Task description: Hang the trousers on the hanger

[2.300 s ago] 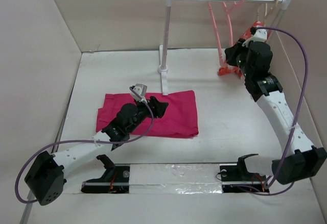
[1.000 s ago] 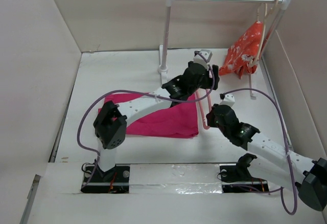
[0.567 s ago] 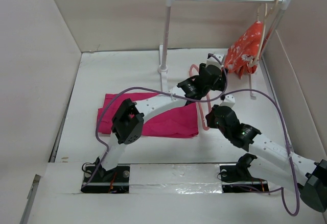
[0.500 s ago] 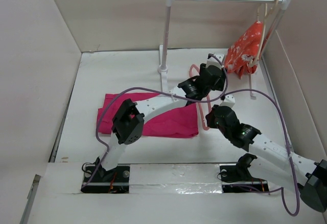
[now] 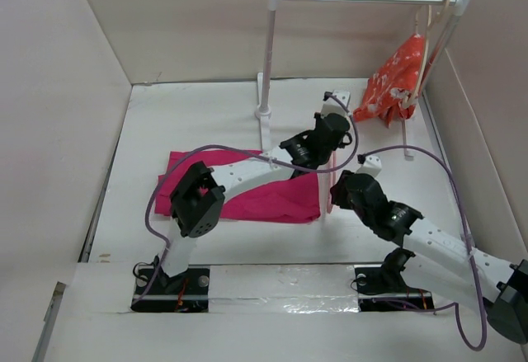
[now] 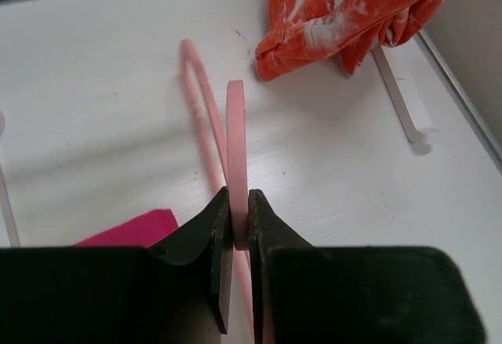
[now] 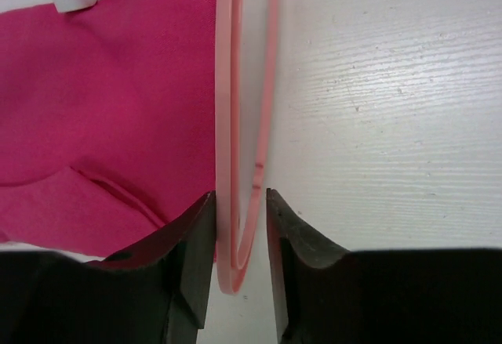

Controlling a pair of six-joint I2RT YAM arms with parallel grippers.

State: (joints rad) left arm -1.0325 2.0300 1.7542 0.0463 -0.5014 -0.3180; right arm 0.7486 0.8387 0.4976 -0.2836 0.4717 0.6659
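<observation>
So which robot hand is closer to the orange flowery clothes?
Left. The left gripper is near the orange garment; the right gripper sits farther away, beside the trousers.

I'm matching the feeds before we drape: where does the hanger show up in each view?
Top external: hanger is mid-frame, a thin strip along the right edge of the trousers.
Left wrist: hanger is at centre, pinched in the jaws; trousers at lower left.
Right wrist: hanger is at centre, its loop end between the jaws; trousers fill the left.
Shared landmark: the trousers.
</observation>
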